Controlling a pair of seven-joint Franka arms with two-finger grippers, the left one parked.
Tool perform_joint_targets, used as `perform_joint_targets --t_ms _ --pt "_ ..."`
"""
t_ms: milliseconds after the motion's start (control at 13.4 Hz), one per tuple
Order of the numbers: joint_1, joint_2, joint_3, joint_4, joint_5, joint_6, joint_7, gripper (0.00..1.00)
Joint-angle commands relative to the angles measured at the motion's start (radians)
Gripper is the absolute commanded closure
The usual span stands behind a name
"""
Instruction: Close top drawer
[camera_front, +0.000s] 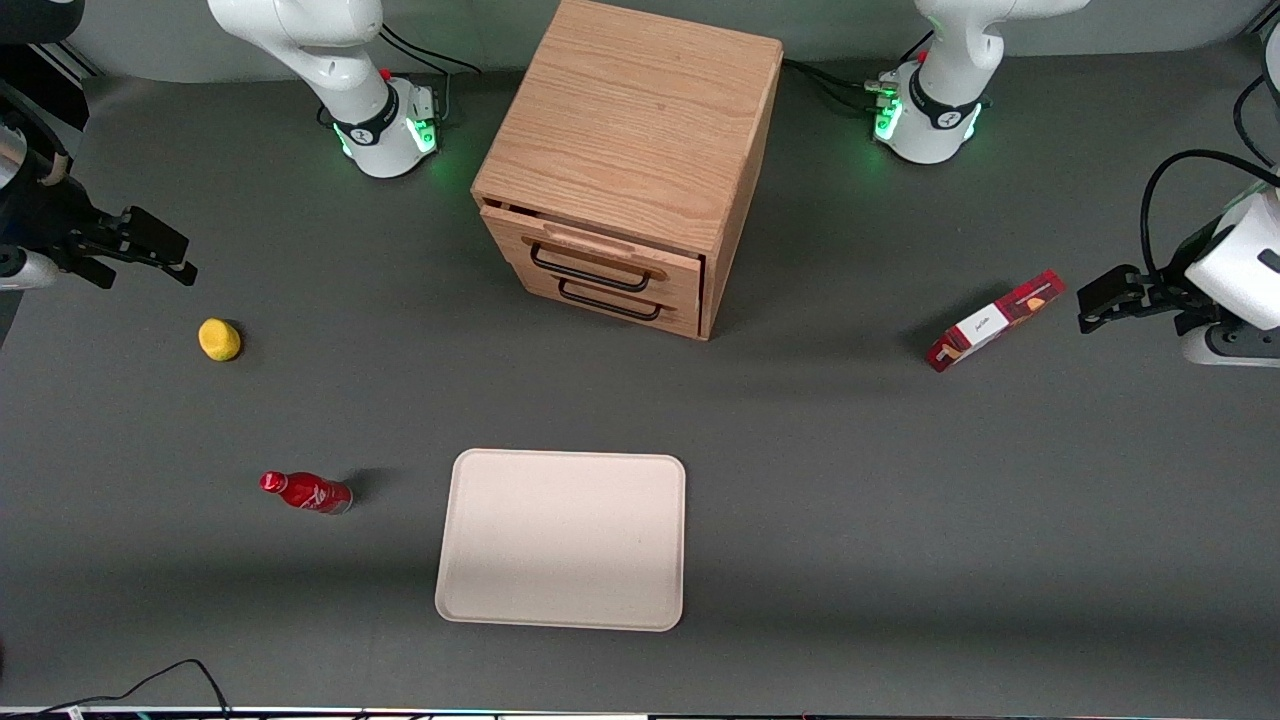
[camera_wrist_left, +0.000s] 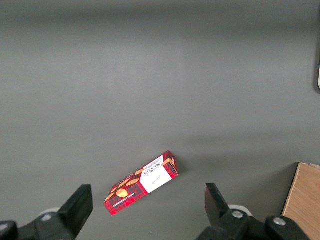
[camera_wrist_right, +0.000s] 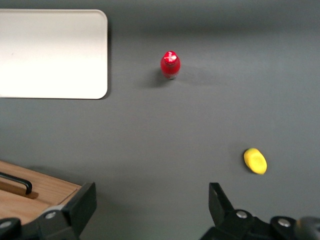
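The wooden cabinet (camera_front: 630, 120) stands at the middle of the table, far from the front camera. Its top drawer (camera_front: 600, 252) is pulled out a little, and its thin black handle (camera_front: 588, 272) faces the front camera. The lower drawer (camera_front: 620, 303) sits flush under it. My gripper (camera_front: 180, 258) hangs open and empty above the table toward the working arm's end, well away from the cabinet. In the right wrist view my gripper (camera_wrist_right: 151, 195) is open over bare table, with a wooden corner of the cabinet (camera_wrist_right: 35, 195) and a bit of black handle (camera_wrist_right: 17, 182) beside one finger.
A yellow lemon (camera_front: 219, 339) lies just nearer the front camera than my gripper. A red bottle (camera_front: 305, 492) stands upright nearer still. A pale tray (camera_front: 562, 540) lies in front of the cabinet. A red box (camera_front: 993, 320) lies toward the parked arm's end.
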Motion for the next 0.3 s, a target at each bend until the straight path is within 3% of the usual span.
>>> perform_joint_targets --t_ms 0,223 --pt "0.017 0.037 -0.002 0.041 -0.025 -0.022 0.046 0.00" --pt "0.017 0.039 0.004 0.033 -0.027 -0.024 0.044 0.00"
